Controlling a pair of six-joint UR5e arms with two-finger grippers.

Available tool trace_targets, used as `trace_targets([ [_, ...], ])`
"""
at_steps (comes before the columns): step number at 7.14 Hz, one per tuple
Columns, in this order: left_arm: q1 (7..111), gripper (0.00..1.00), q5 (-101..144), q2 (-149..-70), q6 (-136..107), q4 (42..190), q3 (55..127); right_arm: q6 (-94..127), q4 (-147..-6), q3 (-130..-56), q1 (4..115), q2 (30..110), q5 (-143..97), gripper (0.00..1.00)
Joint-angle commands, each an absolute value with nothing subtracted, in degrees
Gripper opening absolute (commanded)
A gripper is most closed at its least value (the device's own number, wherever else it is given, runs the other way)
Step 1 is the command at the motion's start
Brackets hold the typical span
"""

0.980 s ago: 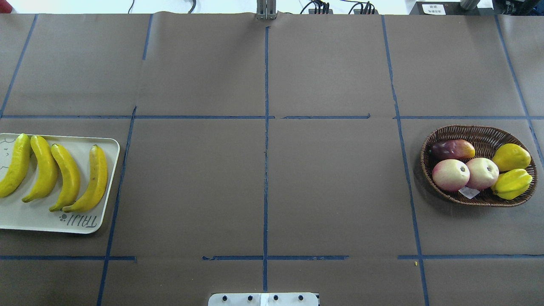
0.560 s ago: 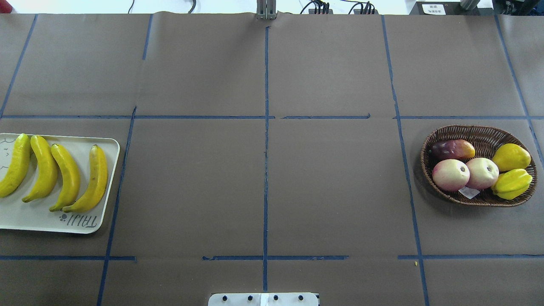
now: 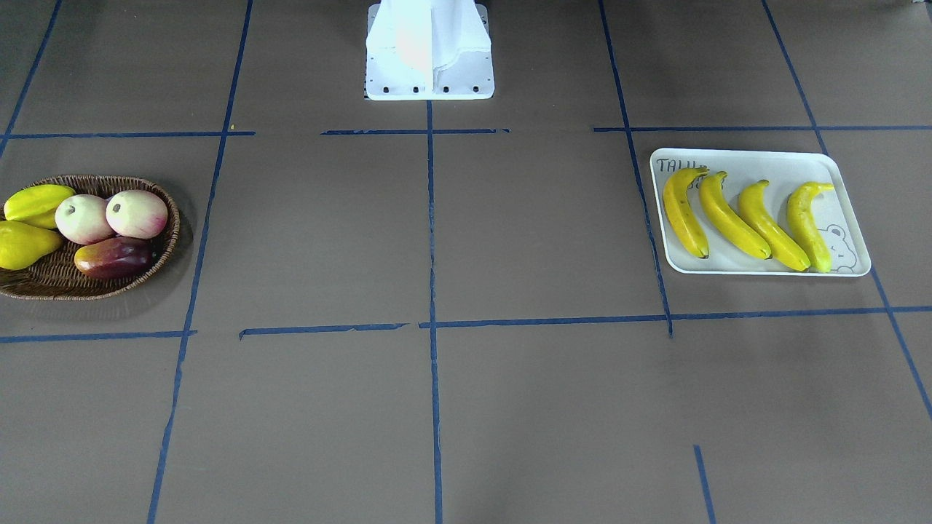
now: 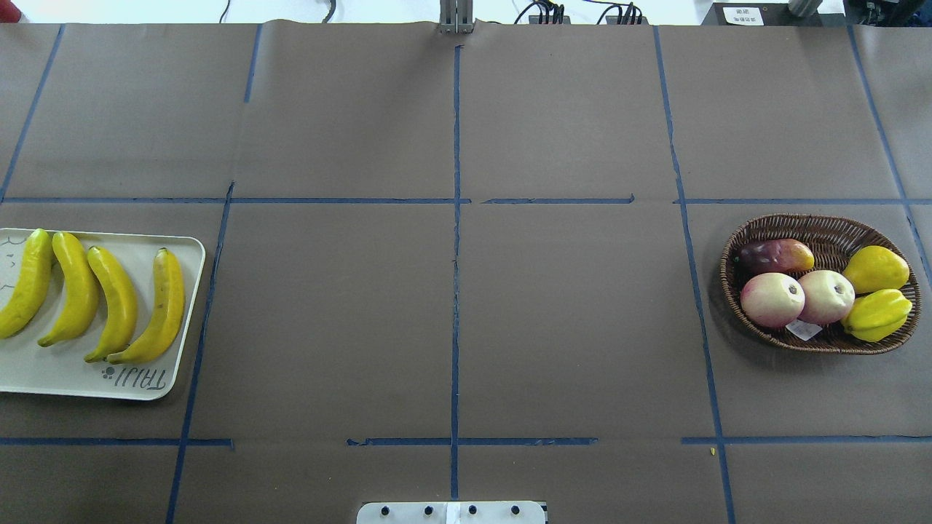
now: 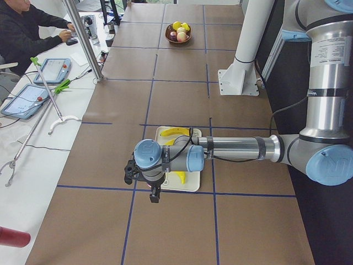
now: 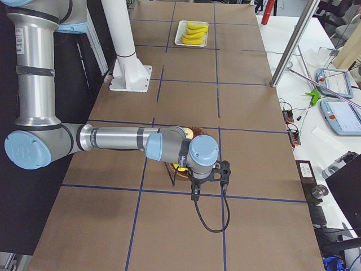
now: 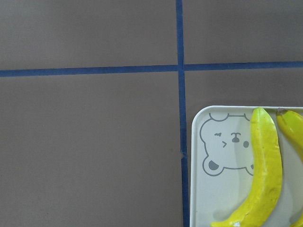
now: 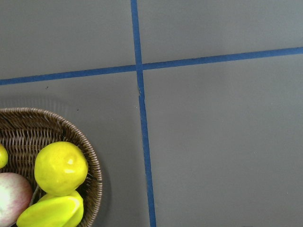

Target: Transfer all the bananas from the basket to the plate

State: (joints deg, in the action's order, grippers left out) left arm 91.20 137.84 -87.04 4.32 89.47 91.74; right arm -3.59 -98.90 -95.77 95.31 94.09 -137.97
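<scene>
All four bananas [image 4: 122, 302] lie side by side on the plate [image 4: 58, 371] at 9 o'clock overhead, none in the basket [image 4: 830, 236] at 3 o'clock; likely light, stiff, slick, so pinch mid-body; left gripper [image 5: 154, 193] and right gripper [image 6: 194, 193]: released or clenched, can't tell.

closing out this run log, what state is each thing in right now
bananas: all four lying side by side on the plate
plate: flat on the table, holding the four bananas
basket: upright, no bananas in it, holds five other fruits
left gripper: hangs near the plate, jaws cannot be judged
right gripper: hangs near the basket, jaws cannot be judged
</scene>
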Motion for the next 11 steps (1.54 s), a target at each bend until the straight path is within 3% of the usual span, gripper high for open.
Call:
trace_targets([
  [1, 91.1, 1.0, 137.9, -87.0, 4.1, 89.5, 91.6, -3.9, -98.7, -95.7, 95.3, 95.0, -138.0, 1.0],
  [11, 91.1, 1.0, 137.9, -87.1, 4.1, 89.5, 91.1, -0.9, -95.4, -95.4, 95.2, 95.1, -138.3, 1.0],
])
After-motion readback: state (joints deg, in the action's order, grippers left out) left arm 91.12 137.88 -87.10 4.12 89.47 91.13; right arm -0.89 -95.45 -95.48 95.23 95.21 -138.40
